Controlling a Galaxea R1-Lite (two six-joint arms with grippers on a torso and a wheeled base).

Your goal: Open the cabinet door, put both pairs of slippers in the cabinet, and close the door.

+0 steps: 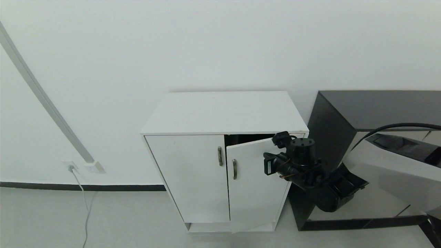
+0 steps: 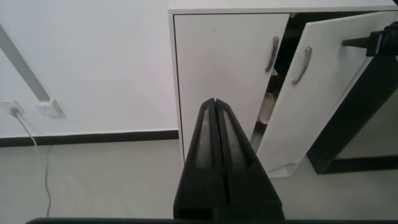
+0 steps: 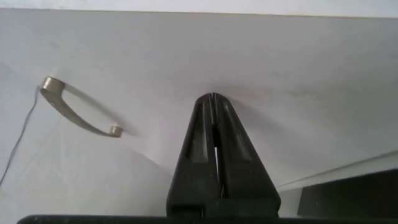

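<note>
Jaws closed, left and right; right pair at ajar cabinet door (image 1: 253,194), handle (image 1: 234,169) upright.

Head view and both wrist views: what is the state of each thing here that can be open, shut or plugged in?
White cabinet's left door: shut.
White cabinet's right door: partly open, swung outward.
Left hand: shut, empty.
Right hand: shut, empty, close before the right door's face.
Grey cable: plugged into the white wall socket.
</note>
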